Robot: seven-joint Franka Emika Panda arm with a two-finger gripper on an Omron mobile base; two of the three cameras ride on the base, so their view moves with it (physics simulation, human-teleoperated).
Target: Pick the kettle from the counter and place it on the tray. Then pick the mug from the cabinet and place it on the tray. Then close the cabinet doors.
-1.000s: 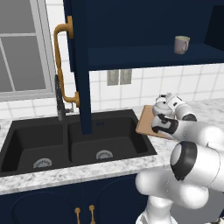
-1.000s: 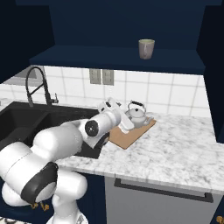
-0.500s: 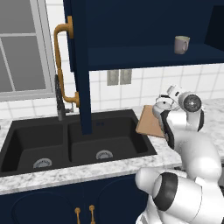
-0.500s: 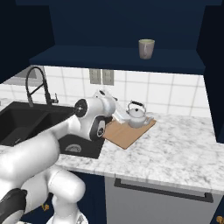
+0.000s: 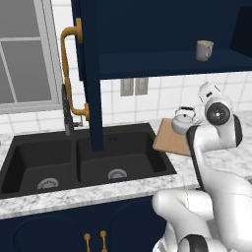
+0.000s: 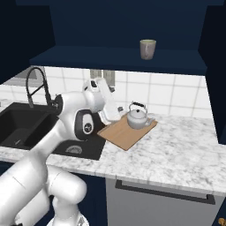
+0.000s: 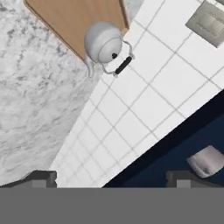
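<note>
With the kettle [image 6: 137, 117] on the tray [image 6: 125, 132], the open, empty tool [image 7: 112, 177] should rise squarely toward the shelf mug [image 6: 148, 48], upper centre.

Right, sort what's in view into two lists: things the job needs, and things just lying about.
Job:
- kettle, already on the tray
- mug, on the cabinet shelf
- cabinet doors, open
- counter
- gripper, open, holding nothing

Just about:
- black double sink
- faucet
- wall outlet
- window
</note>
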